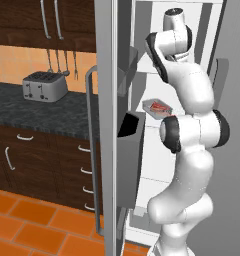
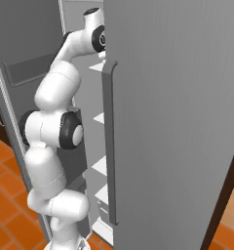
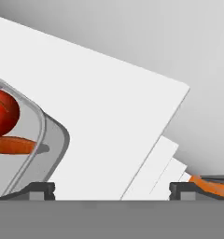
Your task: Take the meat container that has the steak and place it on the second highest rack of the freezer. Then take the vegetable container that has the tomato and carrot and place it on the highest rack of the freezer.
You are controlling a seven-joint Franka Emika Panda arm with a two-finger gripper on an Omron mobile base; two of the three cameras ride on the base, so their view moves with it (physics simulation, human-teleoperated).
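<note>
Inside freezer (image 1: 162,150), meat container (image 1: 157,107) with steak (image 1: 158,106) sits on shelf. Vegetable container (image 3: 48,140) with tomato (image 3: 3,112), carrot (image 3: 13,145) rests on upper white rack (image 3: 109,116). Jaws spread wide, grasping nothing. Judged: both placements done; only retreat left.

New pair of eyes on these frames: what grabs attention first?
The white arm rearing up into the open freezer, its top reaching the upper shelves. In the hand view, the vegetable container with the tomato and carrot sits on a white rack, the end effector open beside it.
</note>
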